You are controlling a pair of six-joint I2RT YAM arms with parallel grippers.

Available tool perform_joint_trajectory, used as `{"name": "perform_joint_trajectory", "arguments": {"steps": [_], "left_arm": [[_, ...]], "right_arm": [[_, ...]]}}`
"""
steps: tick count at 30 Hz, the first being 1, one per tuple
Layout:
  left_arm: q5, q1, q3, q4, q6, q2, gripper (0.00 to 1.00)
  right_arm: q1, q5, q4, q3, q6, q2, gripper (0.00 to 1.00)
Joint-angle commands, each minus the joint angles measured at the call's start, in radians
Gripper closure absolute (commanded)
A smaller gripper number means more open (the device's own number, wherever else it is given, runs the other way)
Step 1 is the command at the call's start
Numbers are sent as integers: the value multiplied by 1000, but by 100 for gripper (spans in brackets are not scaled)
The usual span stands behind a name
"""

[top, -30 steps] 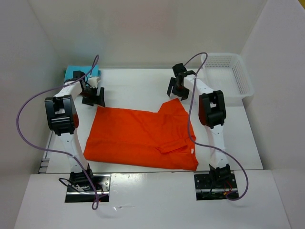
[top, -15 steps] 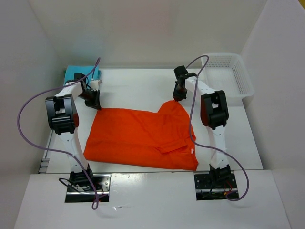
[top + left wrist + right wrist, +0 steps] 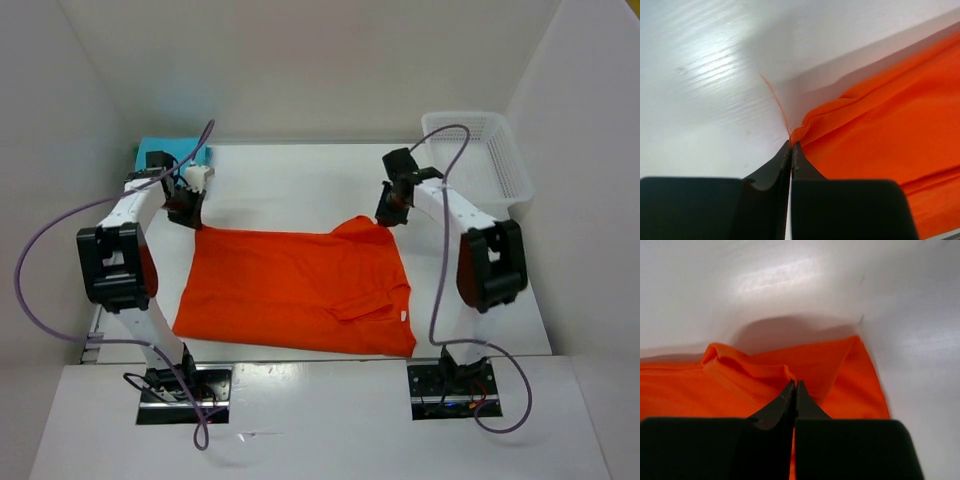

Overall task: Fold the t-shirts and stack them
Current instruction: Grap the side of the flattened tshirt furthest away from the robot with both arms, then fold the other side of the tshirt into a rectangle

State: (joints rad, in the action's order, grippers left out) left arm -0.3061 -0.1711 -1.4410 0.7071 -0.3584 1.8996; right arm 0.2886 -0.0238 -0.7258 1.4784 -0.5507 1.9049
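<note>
The bright orange-red short-sleeved cloth t-shirt (image 3: 300, 290) lies spread across the middle of the flat white table (image 3: 290, 180), its near edge towards the arm bases and its far edge held at both ends. The left gripper (image 3: 791, 146) is clenched on the far-left corner of the cloth. In the left wrist view the dark jaws meet at the hem, with a wide stretch of the shirt and a loose orange thread (image 3: 775, 100) showing beyond them. The right gripper (image 3: 794, 386) is likewise clamped on a small raised ridge of fabric at the far-right corner, where the cloth bunches up just beyond the tips. The rest of the shirt trails back under the fingers. Taking the two far corners at once looks like the start of a fold that brings that edge over the body towards the near side. How many layers the right jaws pinch is hard to tell from the blurred wrist view. A turquoise-blue cloth t-shirt (image 3: 160, 150) sits at the far-left corner of the table, and a white plastic mesh basket (image 3: 465, 116) stands at the far right, well apart from both grips.
</note>
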Motion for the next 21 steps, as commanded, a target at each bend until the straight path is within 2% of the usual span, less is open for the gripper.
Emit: {"name": "perform_joint_trajectory", "arguments": {"steps": [1, 2, 9, 15, 21], "left_arm": [[39, 1, 56, -6, -111, -178, 100], [48, 1, 104, -6, -123, -203, 100], [168, 1, 321, -38, -201, -326, 100], [180, 1, 405, -63, -211, -378, 100], [150, 1, 406, -43, -211, -424, 100]], "right_arm": [[41, -5, 2, -143, -66, -214, 100], [56, -5, 2, -177, -81, -287, 100], [130, 5, 2, -464, -236, -510, 100], [253, -17, -50, -535, -347, -560, 100], [282, -106, -159, -523, -388, -621, 100]]}}
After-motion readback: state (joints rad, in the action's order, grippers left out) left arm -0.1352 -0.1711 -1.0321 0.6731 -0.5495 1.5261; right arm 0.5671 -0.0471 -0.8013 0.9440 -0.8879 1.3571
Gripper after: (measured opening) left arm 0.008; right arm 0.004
